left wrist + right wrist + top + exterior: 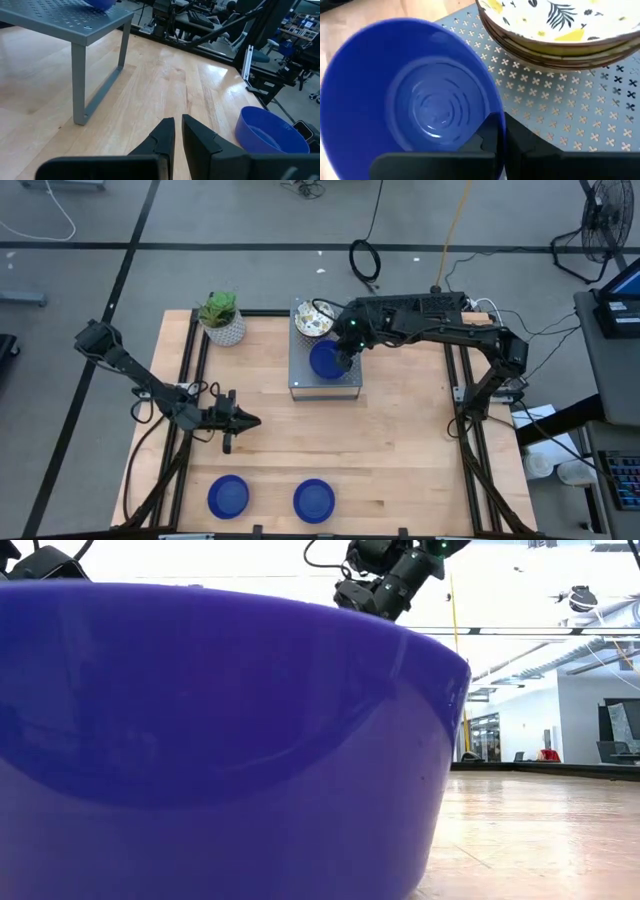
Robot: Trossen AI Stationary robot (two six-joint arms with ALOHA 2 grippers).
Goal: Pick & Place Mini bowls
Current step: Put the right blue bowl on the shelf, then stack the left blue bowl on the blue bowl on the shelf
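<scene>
On the grey perforated stand sits a stack of cream speckled bowls, and over the stand's top is one blue bowl. My right gripper reaches over the stand from the table's right and is shut at that blue bowl's rim, holding nothing. Two more blue bowls rest on their bases near the table's near edge; one fills the low view. My left gripper hovers shut over the table's left part, touching nothing. My right gripper is at the blue bowl's rim on the side facing the cream stack. Its fingers are together, coming from above and slanting down. The bowl is over the stand's top; whether its base is lifted cannot be told.
A white textured pot with a green plant stands at the table's far left corner, beside the stand. Bare wood lies between the stand and the near edge. The stand's leg is ahead of my left gripper.
</scene>
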